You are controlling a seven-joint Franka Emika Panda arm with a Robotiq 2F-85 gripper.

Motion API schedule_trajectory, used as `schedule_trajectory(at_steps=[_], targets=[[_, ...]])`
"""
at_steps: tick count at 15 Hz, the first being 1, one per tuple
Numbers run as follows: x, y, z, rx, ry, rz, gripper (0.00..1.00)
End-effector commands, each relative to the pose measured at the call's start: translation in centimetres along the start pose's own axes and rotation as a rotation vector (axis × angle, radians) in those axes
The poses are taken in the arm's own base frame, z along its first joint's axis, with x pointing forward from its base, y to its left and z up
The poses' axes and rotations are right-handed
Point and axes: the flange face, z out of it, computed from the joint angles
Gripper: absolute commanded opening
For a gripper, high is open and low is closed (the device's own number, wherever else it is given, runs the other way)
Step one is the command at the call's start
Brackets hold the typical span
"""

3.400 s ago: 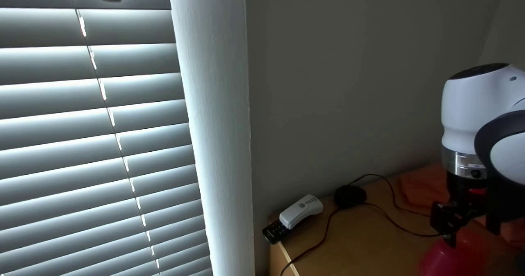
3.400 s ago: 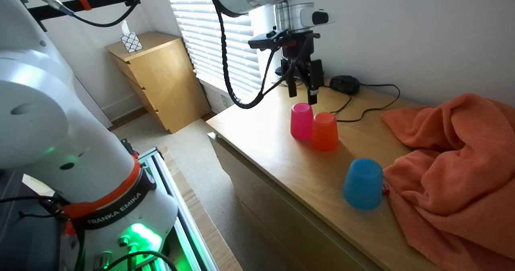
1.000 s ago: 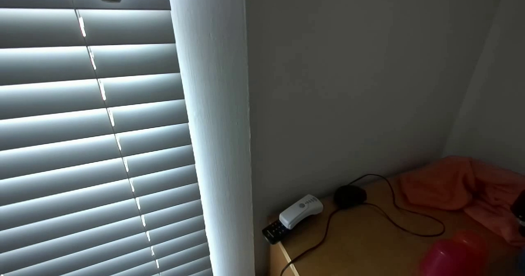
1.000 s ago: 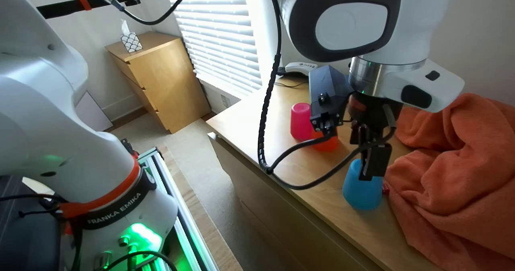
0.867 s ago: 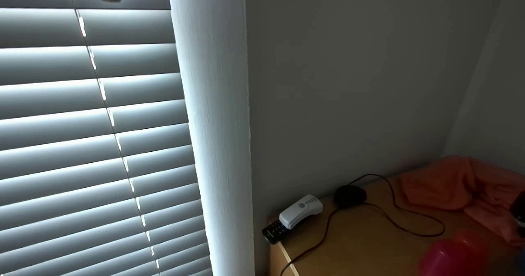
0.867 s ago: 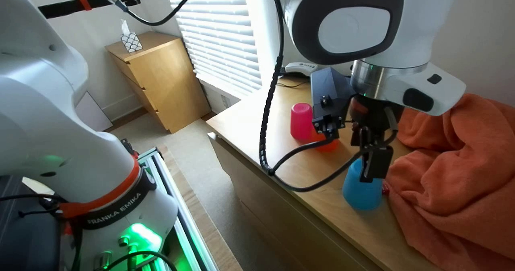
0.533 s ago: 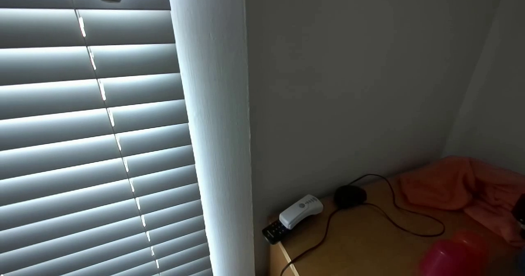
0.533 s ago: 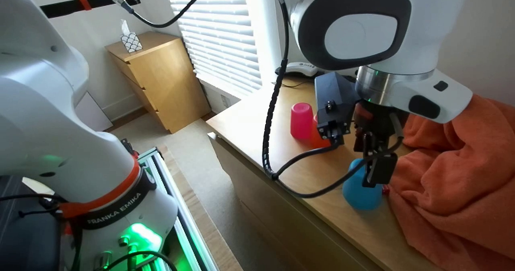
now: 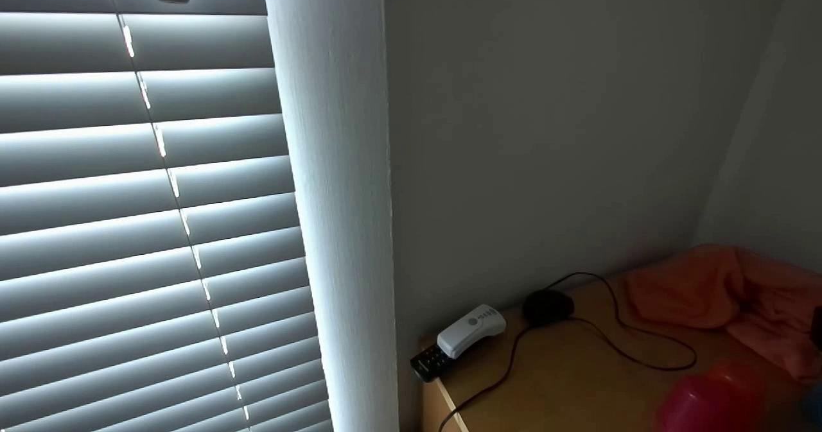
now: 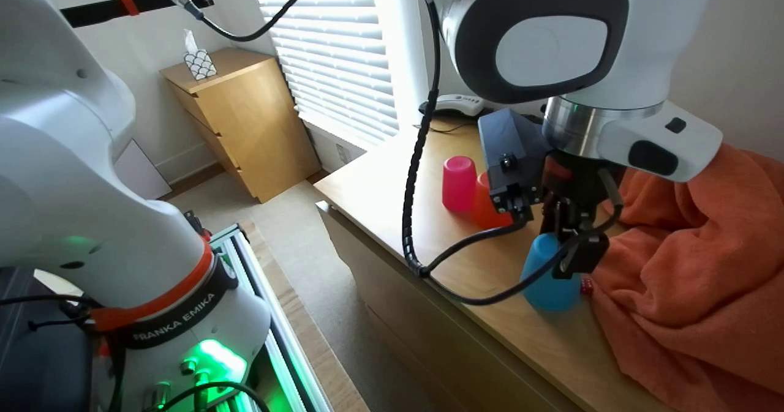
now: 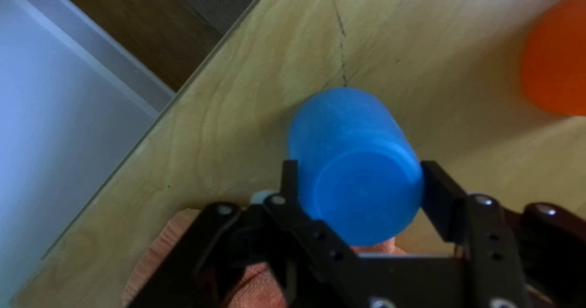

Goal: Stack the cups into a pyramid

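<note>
In an exterior view, a pink cup (image 9: 690, 406) and an orange cup (image 9: 748, 387) sit close together on a wooden desk (image 9: 559, 380) at lower right, with a sliver of a blue cup (image 9: 815, 409) at the right edge. An orange towel (image 9: 684, 287) lies bunched behind them, and a white handset (image 9: 472, 330) rests on a black remote control (image 9: 429, 362) near window blinds (image 9: 160, 220).

In an exterior view, a Franka Emika Panda arm (image 10: 551, 51) bends over the desk, its black fingers (image 10: 585, 259) at the blue cup, which is upside down just beside the towel and well apart from the other two. Those stand inverted, side by side, the orange cup partly hidden by the wrist camera (image 10: 511, 142). Whether the blue cup's rim touches the desk cannot be told. Across the room, a tissue box (image 10: 200, 66) tops a wooden chest of drawers (image 10: 263, 130).

In the wrist view, the fingers grasp the blue cup, one pressed to either side, its closed base facing the lens. The orange cup shows, partly cut off, at upper right, apart from the blue one.
</note>
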Motion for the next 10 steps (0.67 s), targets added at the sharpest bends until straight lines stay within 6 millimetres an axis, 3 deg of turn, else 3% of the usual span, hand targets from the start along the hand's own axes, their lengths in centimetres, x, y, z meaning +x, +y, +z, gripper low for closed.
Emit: schedule_trajectory(at_steps=[1, 10], targets=[[-1.5, -0.8, -1.9, -0.031, 0.023, -0.080, 0.41], [-5.3, -6.4, -9.6, -0.154, 0.092, -0.394, 0.41]])
